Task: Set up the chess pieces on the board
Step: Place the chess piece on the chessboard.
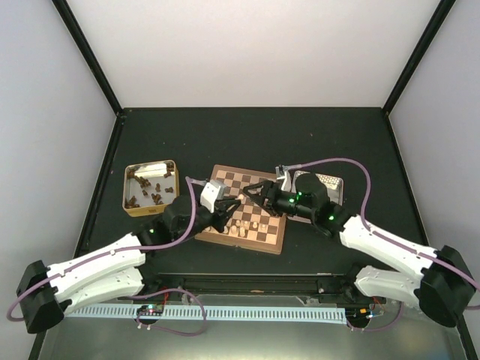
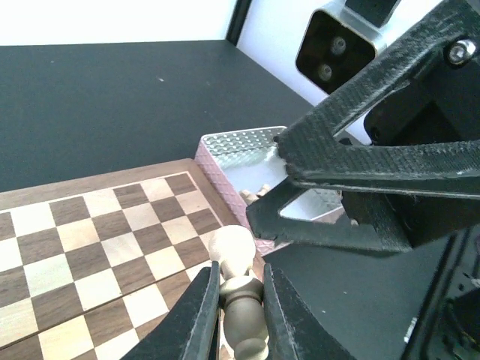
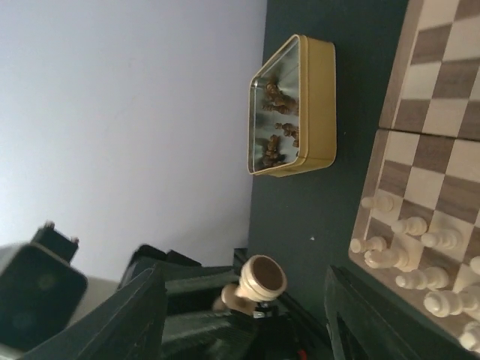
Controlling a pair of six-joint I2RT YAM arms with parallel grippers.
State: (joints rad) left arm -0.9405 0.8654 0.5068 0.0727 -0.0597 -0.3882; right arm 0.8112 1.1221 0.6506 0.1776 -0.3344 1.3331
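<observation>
The board lies mid-table, with several pale chess pieces standing along its near rows. My left gripper is shut on one pale piece, held above the board's middle. In the left wrist view the fingers clamp the piece's neck. My right gripper is open and faces the left one. The held piece sits between its spread jaws without touching them, felt base towards the camera. Dark pieces lie in a gold tin.
A silver tin stands right of the board, with a few pale pieces inside. The gold tin is left of the board. Standing pale pieces crowd the board's near edge. The two grippers are close together above the board.
</observation>
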